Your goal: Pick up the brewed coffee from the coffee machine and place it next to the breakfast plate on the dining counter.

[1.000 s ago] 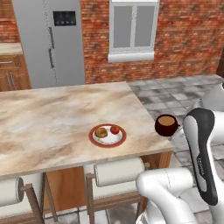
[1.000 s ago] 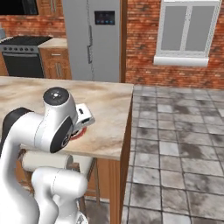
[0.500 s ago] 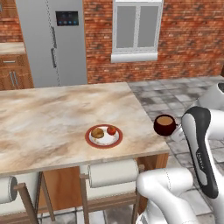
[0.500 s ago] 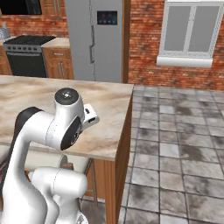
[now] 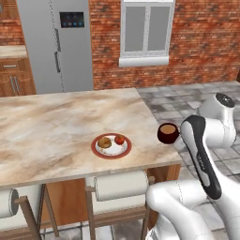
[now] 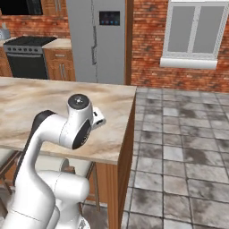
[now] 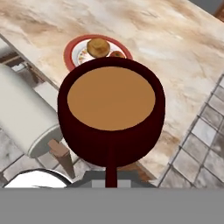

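The brewed coffee [image 5: 167, 133], a dark maroon mug of brown liquid, hangs in the air at the right edge of the dining counter [image 5: 56, 126]. My gripper [image 5: 178, 140] is shut on it from the right, and its fingers show at the mug's handle. In the hand view the mug [image 7: 111, 111] is close up with its handle pointing at the hand. The breakfast plate [image 5: 111, 146], white with a red rim, carries a bun and a red fruit and lies left of the mug near the counter's front edge. Its rim [image 7: 72, 48] shows just beyond the mug. The coffee machine is out of view.
Cream-cushioned stools [image 5: 119, 185] stand under the counter's front edge, one [image 7: 22, 118] below the plate. A grey fridge [image 5: 61, 47] and a window [image 5: 146, 28] are on the brick back wall. A black stove [image 6: 27, 58] stands far left. Tiled floor [image 6: 179, 147] lies right of the counter [image 6: 27, 98].
The mug in my gripper has moved left, closer to the counter's right edge and the plate. The rest of the scene has barely shifted.
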Controlling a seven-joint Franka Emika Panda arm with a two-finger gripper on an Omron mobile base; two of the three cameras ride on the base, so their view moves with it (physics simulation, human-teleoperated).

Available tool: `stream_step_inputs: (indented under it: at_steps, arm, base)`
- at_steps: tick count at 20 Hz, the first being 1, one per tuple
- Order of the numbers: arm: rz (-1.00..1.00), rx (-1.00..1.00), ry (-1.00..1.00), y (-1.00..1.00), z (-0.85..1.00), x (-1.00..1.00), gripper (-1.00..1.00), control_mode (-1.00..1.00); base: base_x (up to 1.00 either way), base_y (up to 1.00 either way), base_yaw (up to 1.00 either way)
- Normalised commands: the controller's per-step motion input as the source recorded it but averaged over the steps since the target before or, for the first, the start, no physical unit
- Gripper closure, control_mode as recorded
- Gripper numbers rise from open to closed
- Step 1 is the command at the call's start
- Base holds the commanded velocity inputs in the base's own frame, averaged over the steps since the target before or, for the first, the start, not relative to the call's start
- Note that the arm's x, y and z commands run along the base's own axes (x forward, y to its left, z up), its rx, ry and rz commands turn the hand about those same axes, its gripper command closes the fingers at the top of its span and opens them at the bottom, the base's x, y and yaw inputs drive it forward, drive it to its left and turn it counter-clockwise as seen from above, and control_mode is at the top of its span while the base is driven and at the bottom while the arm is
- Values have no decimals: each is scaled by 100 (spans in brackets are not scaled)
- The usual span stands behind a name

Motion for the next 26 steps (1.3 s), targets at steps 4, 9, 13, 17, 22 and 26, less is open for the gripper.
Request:
stream_step_inputs:
  at_steps: [4,9,13,17,22,26]
  arm:
    - [5,-7,0,0,-27,58,100,-100]
    - [5,-7,1,1,-39,69,100,-100]
    - [4,-3,2,0,-44,76,100,-100]
    - [6,0,2,1,-33,73,100,-100]
    - [7,0,6,1,-18,67,100,-100]
    - [5,0,6,4,-21,61,100,-100]
  base:
    - [0,0,0]
    - [0,0,0]
    - [0,0,0]
    - [0,0,0]
    - [0,0,0]
    - [0,0,0]
